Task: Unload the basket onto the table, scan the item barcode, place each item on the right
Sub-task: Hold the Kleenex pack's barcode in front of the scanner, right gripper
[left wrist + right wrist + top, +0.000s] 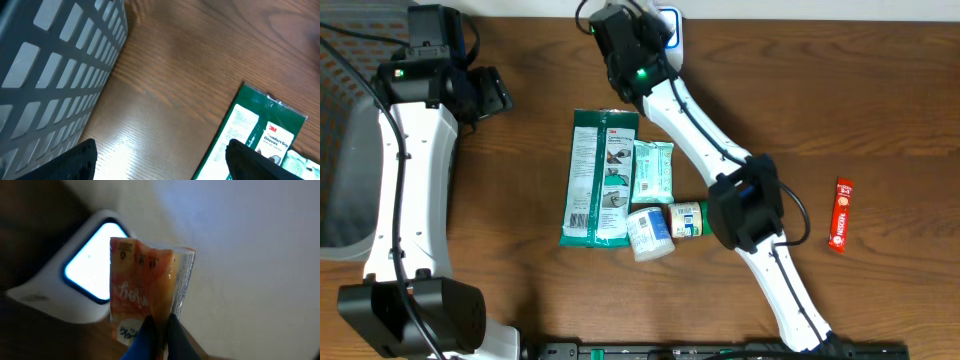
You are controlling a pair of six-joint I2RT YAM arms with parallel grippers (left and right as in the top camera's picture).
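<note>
Two arms are working over one brown wood-grain table [880, 120]. The right gripper [159, 330] is clenching a single orange packet [142, 287] by its lower end. It is holding the packet upright at the far edge of the table, just in front of the one scanner [85, 267], a white rounded box whose window is glowing pale blue. The packet is looking glossy and crinkled, with a silvery sealed strip down its right side. I cannot tell where its barcode is sitting.

The left gripper [160, 167] is hanging released, its two dark fingers [75, 162] standing wide with nothing between them. It is hovering over bare wood between one grey plastic basket [50, 65] with a lattice wall and one flat green glove pack [252, 132].

Five loose goods are lying mid-table:
- the glove pack
- one soft pale-green wipes pack [652, 172], lying against the glove pack's right edge
- one white round tub [650, 235]
- one small cylindrical jar [688, 219] with a green label, lying just beside the tub
- one slim red sachet [841, 215], lying well apart to the right
</note>
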